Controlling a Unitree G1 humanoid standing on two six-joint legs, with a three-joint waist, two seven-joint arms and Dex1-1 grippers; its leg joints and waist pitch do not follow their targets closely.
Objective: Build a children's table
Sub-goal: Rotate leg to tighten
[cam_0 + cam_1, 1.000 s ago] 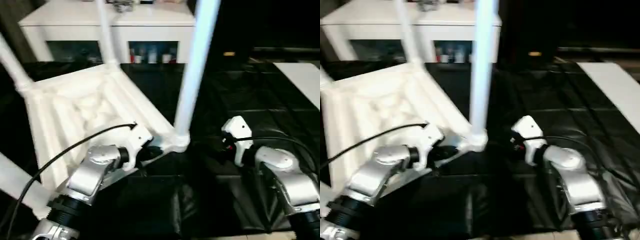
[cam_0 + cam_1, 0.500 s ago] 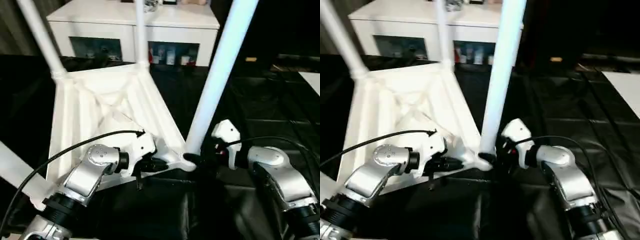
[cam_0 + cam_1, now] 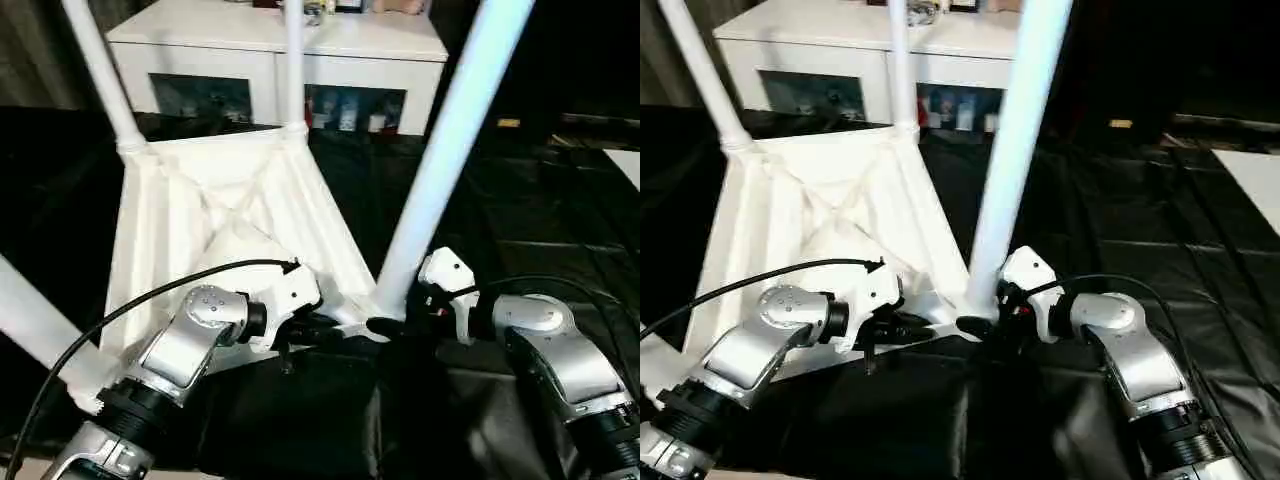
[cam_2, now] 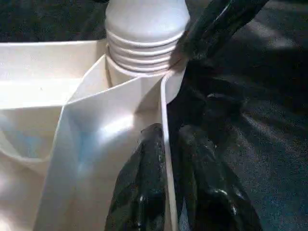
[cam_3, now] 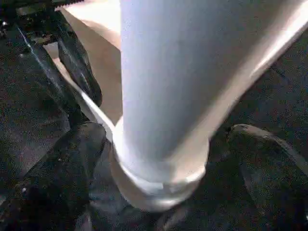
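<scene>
Reaching in from the near left: the silver left arm, wrist bent inward, left gripper (image 3: 322,332) pinching the thin near rim of the tabletop (image 3: 215,215), one finger (image 4: 144,187) inside the wall and one outside, jaws only a rim's width apart. Upside down and tilted on the black sheet (image 3: 1160,240): that white tabletop, ribbed X-braced underside up, legs in all four corners. At the near right corner: the leg (image 3: 450,140) seated in its socket (image 5: 159,187), leaning up and right. Crossing in from the near right: the right arm, wrist turned inward, right gripper (image 3: 985,325) spread wide around the base of this leg, a finger (image 5: 62,178) on each side, contact not clear. Beyond the far edge: a white cabinet (image 3: 280,40) just behind the far legs. To the right: open black sheet, a white board (image 3: 1255,185) at its edge.
</scene>
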